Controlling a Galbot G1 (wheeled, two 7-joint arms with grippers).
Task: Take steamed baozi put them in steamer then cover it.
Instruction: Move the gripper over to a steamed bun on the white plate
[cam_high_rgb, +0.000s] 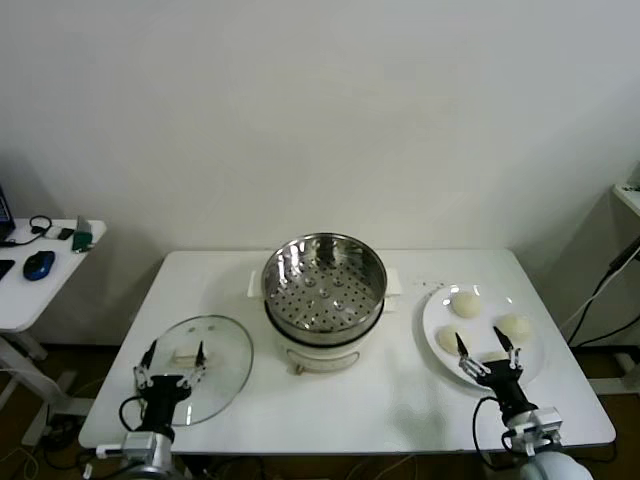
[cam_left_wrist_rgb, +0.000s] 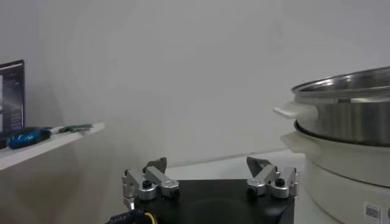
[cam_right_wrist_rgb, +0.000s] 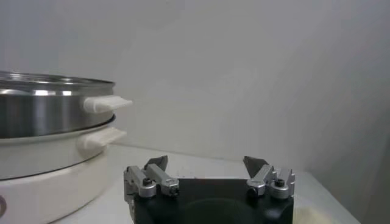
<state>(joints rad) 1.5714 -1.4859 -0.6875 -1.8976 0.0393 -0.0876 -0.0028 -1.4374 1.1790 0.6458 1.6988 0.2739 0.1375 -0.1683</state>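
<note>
The steel steamer (cam_high_rgb: 323, 290) with its perforated tray stands uncovered on a white base at the table's middle. It also shows in the left wrist view (cam_left_wrist_rgb: 347, 115) and the right wrist view (cam_right_wrist_rgb: 49, 122). Its glass lid (cam_high_rgb: 215, 375) lies flat on the table to the left. Three baozi (cam_high_rgb: 466, 302) (cam_high_rgb: 514, 326) (cam_high_rgb: 447, 340) lie on a white plate (cam_high_rgb: 430, 312) at the right; a fourth (cam_high_rgb: 494, 356) is partly hidden behind my right gripper. My left gripper (cam_high_rgb: 172, 354) (cam_left_wrist_rgb: 207, 164) is open and empty over the lid. My right gripper (cam_high_rgb: 487, 345) (cam_right_wrist_rgb: 205, 162) is open and empty over the plate's near part.
A white side table (cam_high_rgb: 50, 285) with a blue mouse (cam_high_rgb: 38, 264) and cables stands left of the main table (cam_high_rgb: 400, 400). Black cables (cam_high_rgb: 600, 300) hang at the right. A white wall is behind.
</note>
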